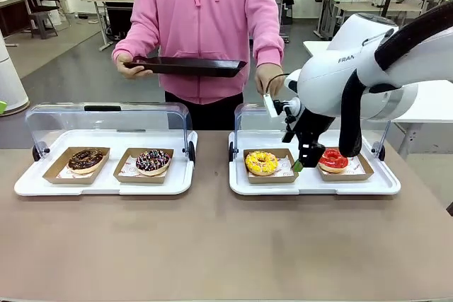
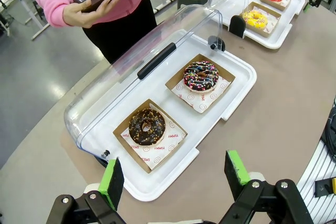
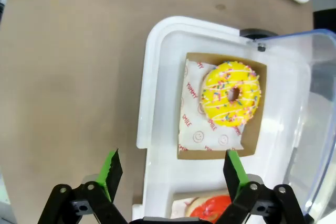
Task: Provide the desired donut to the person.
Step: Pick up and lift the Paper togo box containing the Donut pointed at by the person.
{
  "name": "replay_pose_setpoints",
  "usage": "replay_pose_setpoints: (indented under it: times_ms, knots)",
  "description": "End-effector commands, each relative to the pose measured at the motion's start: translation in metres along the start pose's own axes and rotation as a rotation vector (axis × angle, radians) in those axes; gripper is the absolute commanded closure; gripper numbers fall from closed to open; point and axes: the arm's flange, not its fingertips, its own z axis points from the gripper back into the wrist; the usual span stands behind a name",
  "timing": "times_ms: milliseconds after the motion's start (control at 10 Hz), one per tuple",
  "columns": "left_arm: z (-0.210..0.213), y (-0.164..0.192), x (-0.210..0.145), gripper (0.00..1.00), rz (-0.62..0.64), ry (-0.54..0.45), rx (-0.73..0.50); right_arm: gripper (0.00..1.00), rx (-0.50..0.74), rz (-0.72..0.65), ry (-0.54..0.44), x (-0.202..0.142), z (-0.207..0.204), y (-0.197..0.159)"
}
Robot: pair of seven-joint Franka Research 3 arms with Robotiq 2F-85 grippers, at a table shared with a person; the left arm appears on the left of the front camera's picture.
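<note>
Your right gripper (image 1: 300, 165): jaws spread, empty; it hung between yellow donut (image 1: 262, 163) and red donut (image 1: 333, 160), both just beside. Your left gripper (image 2: 173, 170): spread likewise, well apart from both.

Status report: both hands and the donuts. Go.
Both hands open, empty: left hand hovering, right hand low between yellow sprinkled donut and red iced donut. Person in pink hoodie holds black flat tray ready. Clear plastic lids raised, nothing blocking.

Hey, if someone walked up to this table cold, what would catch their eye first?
The person in the bright pink hoodie at the far side, holding a dark tray. Then the right gripper, open above the right-hand case, between the yellow donut and the red donut.
</note>
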Motion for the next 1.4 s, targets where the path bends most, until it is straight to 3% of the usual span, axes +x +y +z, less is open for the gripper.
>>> replay_pose_setpoints:
  times_ms: [0,300,500,700,1000,1300]
  knots:
    - [0.0,0.001,-0.001,0.0,0.004,-0.001,-0.003,0.0,0.021,-0.02,0.021,0.007,0.018,0.009]
    - [0.0,0.001,-0.001,0.0,0.004,-0.001,-0.003,0.0,0.01,-0.007,0.0,0.005,0.011,0.005]
    - [0.0,0.001,-0.001,0.0,0.004,-0.001,-0.003,0.0,0.016,-0.035,0.013,-0.008,-0.028,-0.012]
    - [0.0,0.001,-0.001,0.0,0.004,-0.001,-0.003,0.0,0.035,-0.039,0.069,-0.005,-0.052,-0.015]
    - [0.0,0.001,-0.001,0.0,0.004,-0.001,-0.003,0.0,0.055,-0.025,0.076,-0.008,-0.081,-0.026]
    - [0.0,0.001,-0.001,0.0,0.004,-0.001,-0.003,0.0,0.075,-0.03,0.115,-0.012,-0.087,-0.03]
